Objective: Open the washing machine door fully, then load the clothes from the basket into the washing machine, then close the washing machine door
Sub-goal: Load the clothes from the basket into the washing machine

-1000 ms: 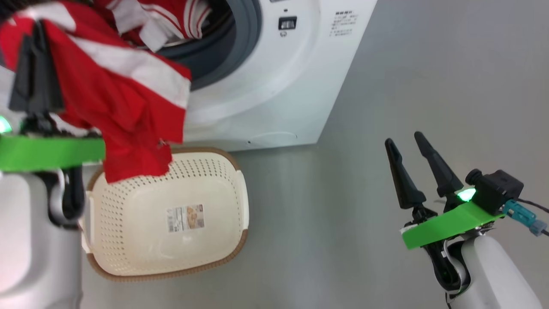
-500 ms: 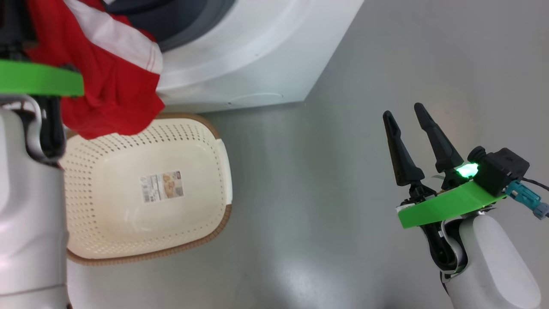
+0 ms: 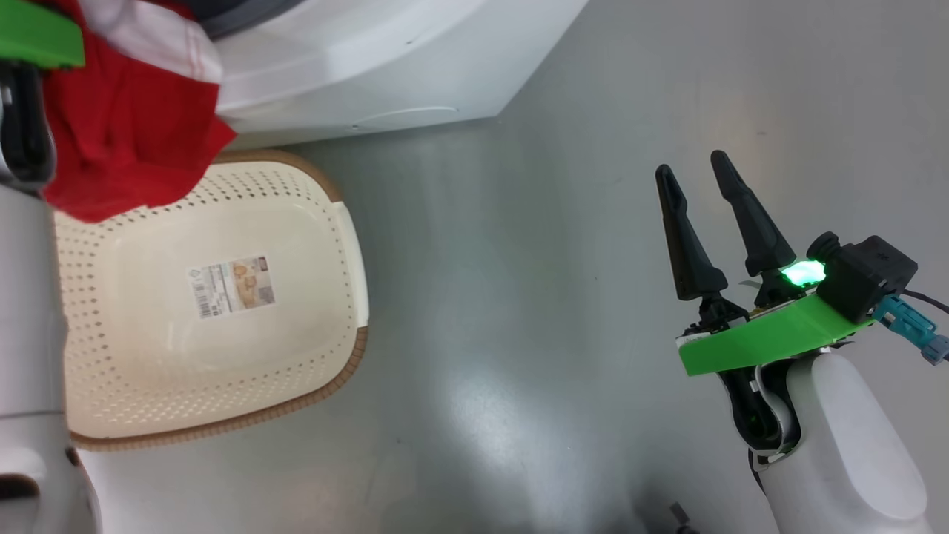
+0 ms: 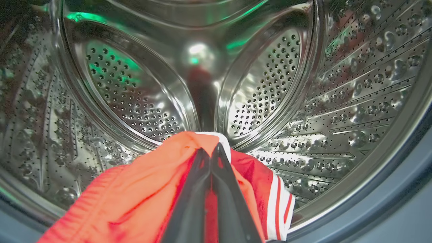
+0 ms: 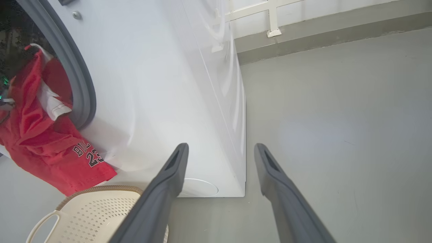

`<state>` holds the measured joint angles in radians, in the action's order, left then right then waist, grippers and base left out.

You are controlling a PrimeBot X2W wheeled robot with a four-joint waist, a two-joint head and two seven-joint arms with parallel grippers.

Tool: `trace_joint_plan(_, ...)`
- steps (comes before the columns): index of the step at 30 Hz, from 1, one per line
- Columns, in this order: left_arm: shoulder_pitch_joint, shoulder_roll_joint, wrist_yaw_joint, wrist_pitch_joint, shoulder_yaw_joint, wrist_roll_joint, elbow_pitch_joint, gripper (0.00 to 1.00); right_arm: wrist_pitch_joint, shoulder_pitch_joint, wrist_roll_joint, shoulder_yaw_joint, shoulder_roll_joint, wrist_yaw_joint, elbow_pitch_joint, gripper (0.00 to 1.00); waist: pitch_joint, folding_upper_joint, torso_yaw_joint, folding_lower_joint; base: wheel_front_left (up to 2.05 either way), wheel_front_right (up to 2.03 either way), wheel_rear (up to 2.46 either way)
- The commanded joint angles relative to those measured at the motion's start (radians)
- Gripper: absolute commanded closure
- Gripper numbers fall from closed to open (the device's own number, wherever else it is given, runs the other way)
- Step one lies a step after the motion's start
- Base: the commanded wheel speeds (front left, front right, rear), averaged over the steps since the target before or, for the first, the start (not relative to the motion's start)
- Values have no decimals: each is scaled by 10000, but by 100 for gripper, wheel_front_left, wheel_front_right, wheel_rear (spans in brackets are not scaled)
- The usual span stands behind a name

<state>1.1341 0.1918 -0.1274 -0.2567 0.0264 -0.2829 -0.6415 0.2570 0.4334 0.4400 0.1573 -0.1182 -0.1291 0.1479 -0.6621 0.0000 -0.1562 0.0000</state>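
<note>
Left gripper (image 4: 211, 151) is clenched on a fold of the red jersey (image 4: 135, 195), and its fingers now point into the perforated steel drum (image 4: 135, 101). A second ago, the head view had it outside the opening with the cloth hanging down the machine's front. That view has since swung as the camera moved, so the slide of the washing machine (image 3: 356, 59) and the basket (image 3: 348, 245) toward its upper left is no move of theirs.

Only the pinched part of the jersey is in. In the right wrist view its lettered tail spills over the grey door seal (image 5: 79, 84) and hangs down the front panel toward the basket's far rim. It may be touching that rim, though the angle leaves this unclear. The basket holds nothing and its bottom label (image 3: 230, 285) is bare, so this looks like the last item.

Right gripper (image 3: 689, 165) stands spread and empty over the floor (image 3: 519, 297), off the machine's right corner, as before.
</note>
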Motion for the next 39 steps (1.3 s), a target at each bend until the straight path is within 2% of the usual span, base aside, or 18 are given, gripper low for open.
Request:
trace_joint_plan(1,274,487,-30,-51,-86,87,94,100,48,-76,-72,201,88,-16,-239,0,-178,0,-186,0,0,0,0)
trace_joint_plan(6,1003,581,-31,-51,77,142,-375,100,48,-31,-72,244,159,-16,-249,0,-305,0,-355,0,0,0,0)
trace_joint_plan(14,1688,546,-32,-51,-65,440,-178,100,48,60,-78,273,226,-16,-267,0,-483,0,-511,0,0,0,0)
trace_joint_plan(16,1692,476,-32,-51,-62,469,-636,100,48,59,-86,268,242,-16,-249,0,-487,0,-521,0,0,0,0)
trace_joint_plan(17,1763,385,-32,-51,80,423,-1499,100,48,38,-97,266,251,-16,-222,0,-464,0,-505,0,0,0,0)
trace_joint_plan(19,1935,328,-32,-9,201,360,-2235,100,48,23,-109,268,258,-16,-199,0,-448,0,-478,0,0,0,0)
trace_joint_plan(20,2025,297,-32,11,239,309,-2550,91,48,22,-115,271,261,-16,-189,0,-440,0,-460,0,0,0,0)
trace_joint_plan(21,2113,280,-32,9,274,276,-2805,62,48,25,-121,277,264,-16,-183,0,-429,0,-441,0,0,0,0)
trace_joint_plan(22,2187,269,-32,6,325,260,-3035,7,48,29,-126,284,265,-16,-177,0,-412,0,-423,0,0,0,0)
trace_joint_plan(23,2265,252,-32,1,372,235,-3223,0,48,36,-129,289,262,-16,-170,0,-397,0,-403,0,0,0,0)
trace_joint_plan(31,2499,138,-32,-43,723,52,-3764,0,48,61,-136,317,189,-16,-112,0,-258,0,-200,0,0,0,0)
trace_joint_plan(39,2019,168,-32,-49,885,22,-3177,0,48,46,-113,288,159,-16,-85,0,-107,0,-51,0,0,0,0)
